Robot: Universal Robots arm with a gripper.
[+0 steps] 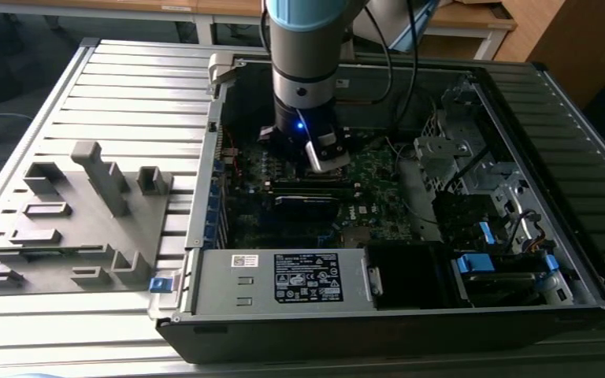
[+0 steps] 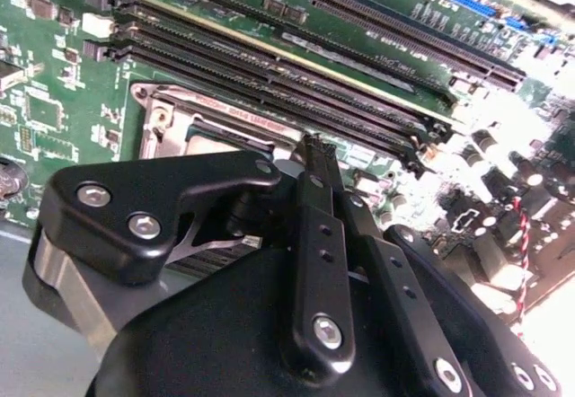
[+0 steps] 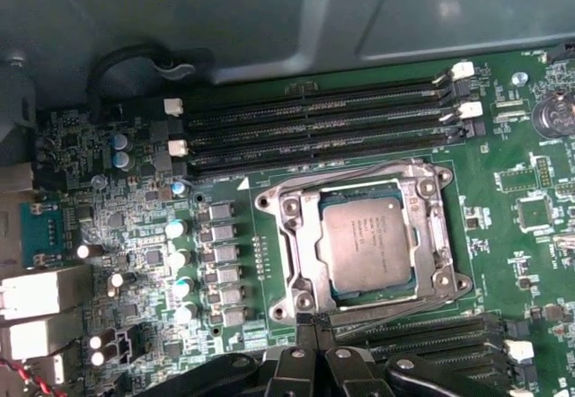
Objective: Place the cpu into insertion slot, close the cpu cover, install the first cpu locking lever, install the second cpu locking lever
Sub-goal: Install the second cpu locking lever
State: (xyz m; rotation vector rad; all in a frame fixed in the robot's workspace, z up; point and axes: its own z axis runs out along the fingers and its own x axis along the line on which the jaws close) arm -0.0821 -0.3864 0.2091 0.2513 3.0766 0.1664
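Note:
The cpu [image 3: 367, 240] lies flat in the insertion slot [image 3: 269, 201] on the green motherboard, its grey metal top facing up. The silver cpu cover [image 3: 296, 235] lies down around it as a frame. Thin wire levers run along two opposite sides of the socket [image 3: 359, 178]. My gripper [image 3: 312, 327] hovers at the socket's edge, its black fingers [image 2: 305, 199] pressed together with nothing seen between them. In the exterior view the gripper [image 1: 327, 161] reaches down inside the open computer case. In the second wrist view the gripper's body hides much of the socket [image 2: 180, 119].
Long black memory slots [image 3: 314, 123] flank the socket on both sides. The power supply box [image 1: 281, 279] and drive bays with blue tabs [image 1: 476, 264] fill the case's near end. A grey fixture [image 1: 72, 213] stands on the slatted table at the exterior view's left.

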